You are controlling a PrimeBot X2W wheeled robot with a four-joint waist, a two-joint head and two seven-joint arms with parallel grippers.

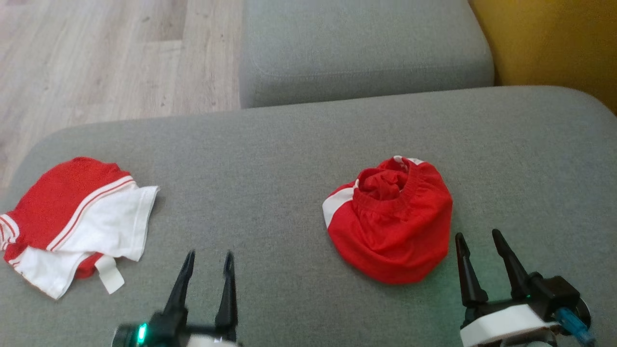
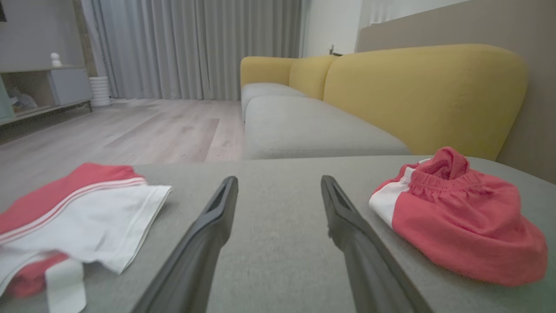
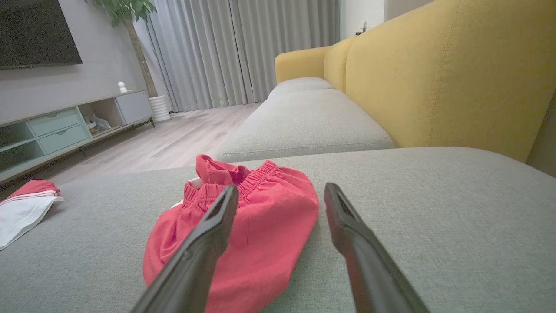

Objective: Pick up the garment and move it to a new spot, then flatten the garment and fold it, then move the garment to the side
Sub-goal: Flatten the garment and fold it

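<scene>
Left pincer (image 1: 209, 253) and right pincer (image 1: 478, 233) both stand wide open and empty, low over the grey cushion (image 1: 270, 154). The crumpled red garment (image 1: 390, 226) lies just beside the right pincer, which would best pinch the gathered waistband, then lift clear.

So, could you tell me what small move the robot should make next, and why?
Probably ease the right gripper forward and slightly left, over the bunched red garment's near edge. That garment lies crumpled on the grey cushion just ahead of its open, empty jaws, while the left gripper sits farther off.
</scene>
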